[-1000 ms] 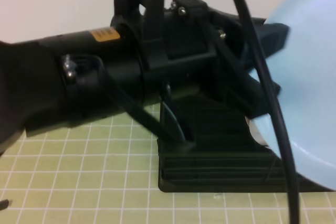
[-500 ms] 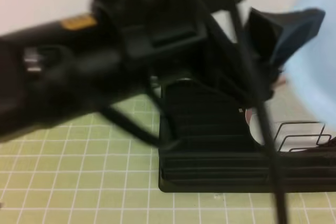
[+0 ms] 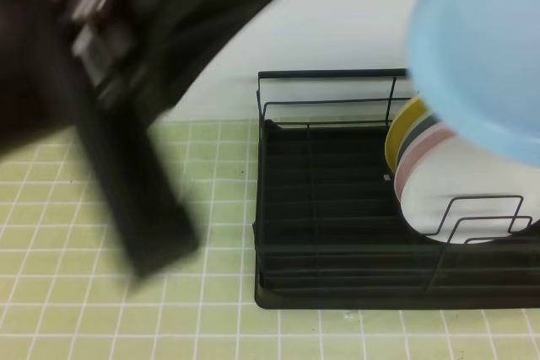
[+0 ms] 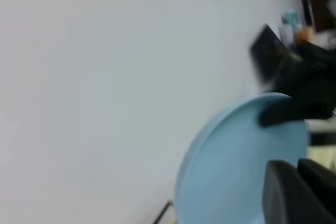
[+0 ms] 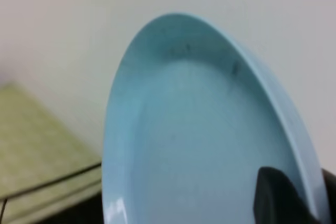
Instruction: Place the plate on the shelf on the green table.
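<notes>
The light blue plate [image 3: 481, 48] hangs tilted in the air at the upper right, above the right end of the black wire shelf [image 3: 325, 74] on the green table [image 3: 126, 309]. In the right wrist view my right gripper [image 5: 307, 195] is shut on the plate [image 5: 199, 140] at its rim, one dark finger on the inner face. The left wrist view shows the plate [image 4: 236, 166] with that gripper [image 4: 294, 111] on its edge. My left arm [image 3: 110, 124] is a dark blur at the left, away from the plate. Its gripper body and part of the arm show.
A yellow plate [image 3: 403, 137], a pink plate [image 3: 412, 176] and a white plate [image 3: 456, 196] stand upright in the shelf's right side. The shelf's left slots hold nothing. A white wall stands behind the shelf.
My left arm has swung left and up from in front of the shelf, uncovering it. The plate now sits higher at the upper right.
</notes>
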